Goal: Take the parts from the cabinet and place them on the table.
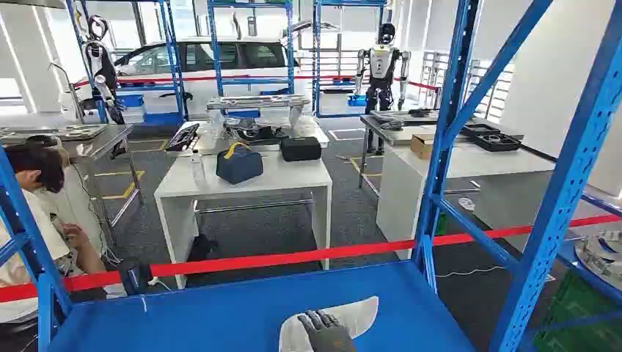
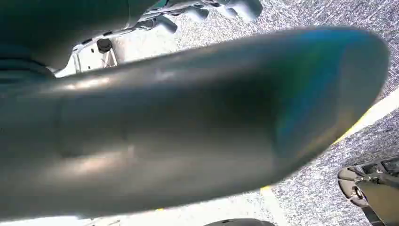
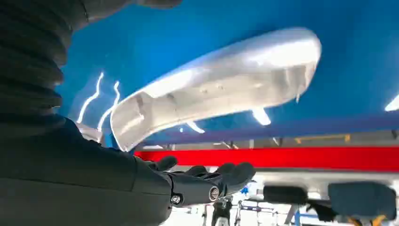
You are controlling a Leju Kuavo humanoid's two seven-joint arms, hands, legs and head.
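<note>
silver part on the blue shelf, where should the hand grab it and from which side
Likely the near end of the silver part, approached from the robot's side: it lies flat on the blue shelf, long and curved, and the right hand is already above that end, fingers apart.

Looks like a robot test lab or workshop. You've got blue steel racks, humanoid robots on stands, a white car, and red barrier tape roping off white counters.

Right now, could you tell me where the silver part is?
In the head view, the silver part lies on the blue shelf, low and centre-right, under the right hand.
</note>
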